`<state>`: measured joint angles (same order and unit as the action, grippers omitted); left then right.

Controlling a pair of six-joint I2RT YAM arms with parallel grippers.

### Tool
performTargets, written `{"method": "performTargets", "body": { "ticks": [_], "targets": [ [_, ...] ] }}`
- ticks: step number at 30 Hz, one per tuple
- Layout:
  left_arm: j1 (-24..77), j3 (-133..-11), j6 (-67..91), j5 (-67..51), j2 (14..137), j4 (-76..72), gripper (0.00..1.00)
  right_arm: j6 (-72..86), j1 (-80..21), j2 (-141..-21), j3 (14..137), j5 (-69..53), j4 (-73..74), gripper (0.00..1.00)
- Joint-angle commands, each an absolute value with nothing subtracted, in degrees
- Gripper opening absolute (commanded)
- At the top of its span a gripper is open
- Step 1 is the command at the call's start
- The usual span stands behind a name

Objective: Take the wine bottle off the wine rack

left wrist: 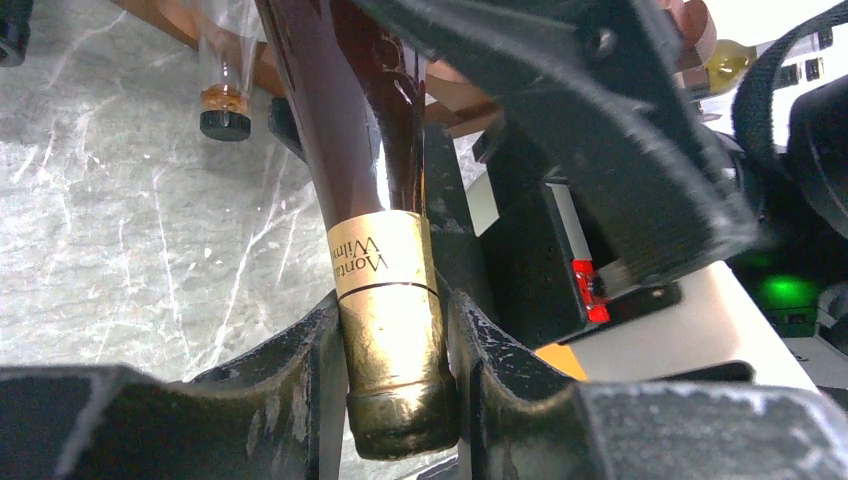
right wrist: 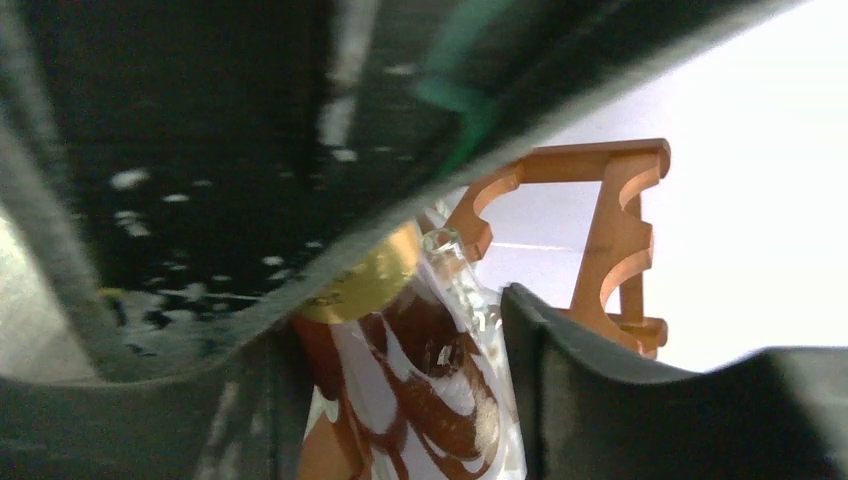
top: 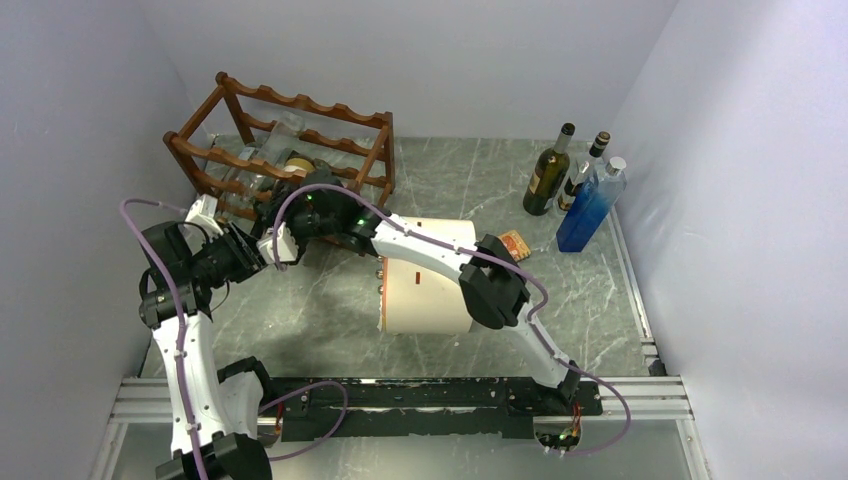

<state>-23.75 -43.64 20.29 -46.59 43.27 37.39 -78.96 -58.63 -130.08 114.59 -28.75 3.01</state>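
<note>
Table [top: 600, 290]: grey marble top. Rack [top: 290, 150]: far left, three tiers. Cream cylinder [top: 425, 300]: on its side, mid-table. Bottle [left wrist: 385, 290]: lying in rack's near face, dark body among rails, gold-foiled neck jutting toward arms. Left gripper [left wrist: 395, 340]: clamped on foil neck. Right gripper [right wrist: 400, 380]: fingers flank bottle body; still apart, closing.

A grey-green marbled table [top: 600, 300] carries everything. The wine rack [top: 300, 101] stands just behind the jaws. A cream cylinder [top: 425, 295] lies on its side near their right, with a small orange packet [top: 515, 245] just beside it. Well apart to the right stand a green bottle [top: 547, 175], a slim bottle [top: 580, 175] and a blue bottle [top: 590, 210], close together.
</note>
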Motion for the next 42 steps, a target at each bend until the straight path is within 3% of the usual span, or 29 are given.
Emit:
{"method": "performTargets", "body": {
  "ticks": [1, 7, 9, 13, 15, 17, 24, 32, 42],
  "targets": [
    [-22.05, -48.34, 16.83, -55.65, 40.69, 36.99, 0.11, -78.13, -59.08, -130.67, 114.47, -29.10, 0.21, 0.57],
    [-21.98, -49.56, 15.85, -52.97, 39.73, 38.79, 0.48, -77.85, -59.04, -129.82, 112.31, -27.12, -3.41, 0.21],
    [-22.03, -50.12, 15.58, -52.51, 40.00, 39.56, 0.57, -77.06, -58.98, -129.26, 110.69, -27.13, -5.74, 0.15],
    [-21.97, -53.07, 14.68, -49.95, 39.87, 42.18, 0.66, -75.61, -58.93, -128.67, 109.06, -27.56, -8.34, 0.03],
    [-21.97, -54.35, 14.07, -48.46, 39.35, 43.24, 0.91, -74.53, -58.88, -128.47, 108.41, -27.17, -9.19, 0.00],
    [-21.96, -55.77, 13.47, -47.03, 39.31, 44.42, 0.98, -73.62, -58.93, -127.98, 107.60, -26.99, -9.71, 0.00],
    [-20.75, -62.72, 10.85, -38.36, 40.68, 48.85, 1.00, -73.02, -58.95, -125.92, 103.48, -25.90, -11.08, 0.00],
    [-20.54, -69.06, 13.23, -19.76, 40.68, 50.59, 1.00, -76.83, -58.99, -123.84, 100.72, -25.21, -8.21, 0.00],
    [-20.57, -65.72, 18.27, -7.64, 41.20, 42.91, 0.99, -80.42, -60.48, -119.42, 95.67, -26.96, -6.91, 0.00]
  ]
}}
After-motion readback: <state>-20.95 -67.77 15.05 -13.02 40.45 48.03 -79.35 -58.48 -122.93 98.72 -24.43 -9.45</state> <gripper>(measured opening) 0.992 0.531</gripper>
